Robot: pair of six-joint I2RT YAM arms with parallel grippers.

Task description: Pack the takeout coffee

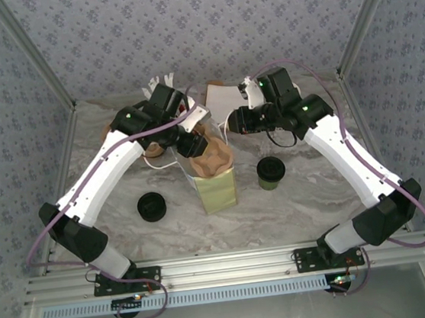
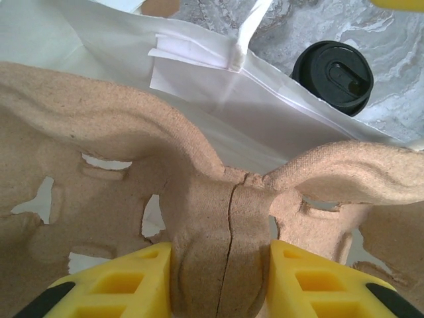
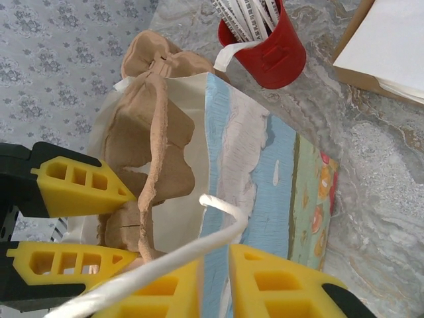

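Marble table (image 1: pixel 317 197): left jaws clamp carrier (image 2: pixel 225 218) in bag (image 1: pixel 218 192), right jaws are at the bag's rim, coffee (image 1: pixel 271 172) standing apart.

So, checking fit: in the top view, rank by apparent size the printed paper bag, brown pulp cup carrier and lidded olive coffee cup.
Largest first:
printed paper bag
brown pulp cup carrier
lidded olive coffee cup

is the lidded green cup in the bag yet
Out: the dark green, black-lidded paper cup stands on the table beside the paper bag.
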